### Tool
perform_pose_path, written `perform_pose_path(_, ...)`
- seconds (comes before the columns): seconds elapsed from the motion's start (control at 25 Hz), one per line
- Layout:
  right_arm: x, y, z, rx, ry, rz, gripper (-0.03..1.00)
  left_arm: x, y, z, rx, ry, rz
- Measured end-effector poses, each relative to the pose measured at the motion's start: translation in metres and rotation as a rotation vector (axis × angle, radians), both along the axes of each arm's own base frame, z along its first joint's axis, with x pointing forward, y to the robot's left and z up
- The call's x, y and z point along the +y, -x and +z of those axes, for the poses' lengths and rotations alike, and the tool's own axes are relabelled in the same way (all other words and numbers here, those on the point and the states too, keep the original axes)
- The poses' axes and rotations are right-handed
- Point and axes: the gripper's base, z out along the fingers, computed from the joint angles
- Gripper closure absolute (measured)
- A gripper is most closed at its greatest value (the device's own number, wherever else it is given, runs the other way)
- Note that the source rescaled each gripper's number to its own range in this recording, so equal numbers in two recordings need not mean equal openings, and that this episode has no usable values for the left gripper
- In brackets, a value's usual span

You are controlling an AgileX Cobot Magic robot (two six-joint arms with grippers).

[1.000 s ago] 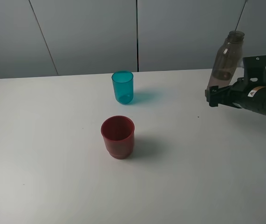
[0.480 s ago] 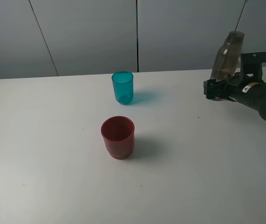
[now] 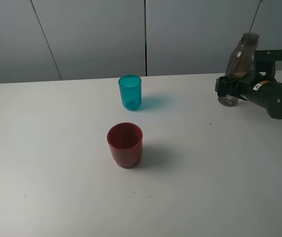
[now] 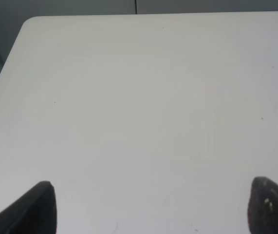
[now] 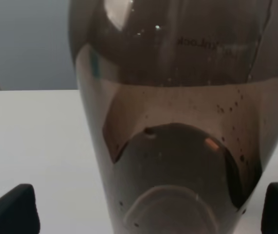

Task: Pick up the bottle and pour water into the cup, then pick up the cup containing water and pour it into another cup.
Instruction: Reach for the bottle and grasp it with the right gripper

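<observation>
The smoky grey-brown bottle [image 3: 240, 57] stands at the table's far right, some water in it. My right gripper [image 3: 227, 91] is open with its fingers on either side of the bottle's lower part. In the right wrist view the bottle [image 5: 177, 122] fills the frame, and the right gripper [image 5: 146, 214] shows a gap between each fingertip and the bottle's wall. The teal cup [image 3: 130, 92] stands at the middle back. Nearer the front is the red cup [image 3: 125, 144]. My left gripper [image 4: 156, 207] is open over bare table and is out of the exterior high view.
The white table [image 3: 57, 148] carries only the bottle and the two cups. A grey panelled wall [image 3: 91, 34] rises behind its far edge. The left wrist view shows the table's far corner [image 4: 29, 22].
My right gripper has moved away from the camera towards the bottle, and the bottle's lower part now lies between its fingers. Its jaws stayed wide. Both cups and the bottle kept their places.
</observation>
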Motion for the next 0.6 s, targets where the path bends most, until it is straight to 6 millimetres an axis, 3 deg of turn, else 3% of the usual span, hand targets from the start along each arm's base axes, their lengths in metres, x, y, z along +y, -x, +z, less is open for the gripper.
perform_pose_path(0.6, -0.005, -0.015, -0.006, -0.020, -0.006, -0.038, 0.00, 0.000, 0.000, 0.000, 0.000, 0.000, 0.000)
